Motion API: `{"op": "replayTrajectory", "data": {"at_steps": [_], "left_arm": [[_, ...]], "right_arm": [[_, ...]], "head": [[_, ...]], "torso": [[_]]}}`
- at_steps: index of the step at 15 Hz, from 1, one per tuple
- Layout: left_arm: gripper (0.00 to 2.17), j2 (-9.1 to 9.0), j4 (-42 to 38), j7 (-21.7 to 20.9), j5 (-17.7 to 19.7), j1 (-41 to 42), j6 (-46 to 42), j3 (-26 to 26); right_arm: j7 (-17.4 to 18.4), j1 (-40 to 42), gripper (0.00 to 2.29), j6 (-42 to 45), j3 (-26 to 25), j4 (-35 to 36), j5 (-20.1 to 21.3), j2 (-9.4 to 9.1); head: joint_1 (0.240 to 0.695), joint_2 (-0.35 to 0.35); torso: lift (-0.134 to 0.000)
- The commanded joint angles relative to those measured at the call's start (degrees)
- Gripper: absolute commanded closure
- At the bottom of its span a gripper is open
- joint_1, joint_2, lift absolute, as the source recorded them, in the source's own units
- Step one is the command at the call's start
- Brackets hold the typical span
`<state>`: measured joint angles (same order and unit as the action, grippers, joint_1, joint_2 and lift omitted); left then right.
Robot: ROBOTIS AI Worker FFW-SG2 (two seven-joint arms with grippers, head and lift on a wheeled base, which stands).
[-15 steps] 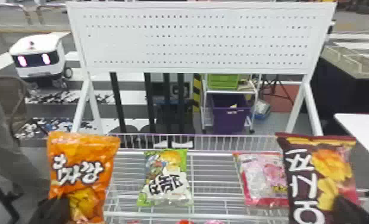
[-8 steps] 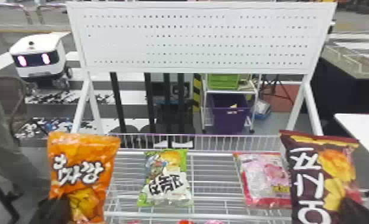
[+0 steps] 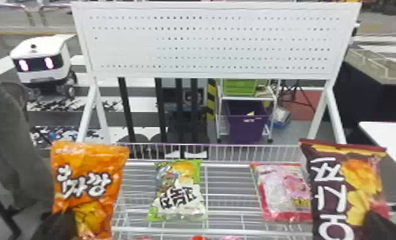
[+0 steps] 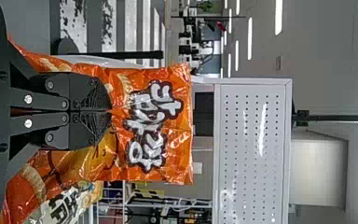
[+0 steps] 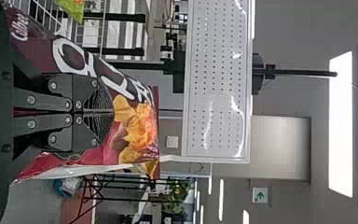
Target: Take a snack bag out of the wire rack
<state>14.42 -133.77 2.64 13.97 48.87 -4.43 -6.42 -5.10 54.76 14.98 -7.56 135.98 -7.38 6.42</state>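
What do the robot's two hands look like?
The left hand and right hand look alike: matte black, with straight paired links, round silvery pins at the joints, and broad fingers tapering to finely ridged tips.

The snack bag (image 3: 92, 166) in the black left pincer (image 3: 58, 226) was orange, the packet (image 3: 350, 198) in the black right pincer (image 3: 382, 225) maroon with white lettering
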Motion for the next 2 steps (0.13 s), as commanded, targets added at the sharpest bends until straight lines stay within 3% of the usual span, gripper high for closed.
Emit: {"op": "replayTrajectory", "data": {"at_steps": [1, 2], "left_arm": [[1.96, 0.0, 0.0, 0.0, 0.0, 0.0, 0.0, -0.09], [1.96, 0.0, 0.0, 0.0, 0.0, 0.08, 0.0, 0.0]], "right_arm": [[-0.09, 0.0, 2.25, 0.0, 0.01, 0.07, 0.0, 0.0], [-0.18, 0.0, 2.25, 0.0, 0.01, 0.07, 0.0, 0.0]], "head": [[0.499, 0.0], [0.499, 0.0]], "torso": [[0.0], [0.0]]}}
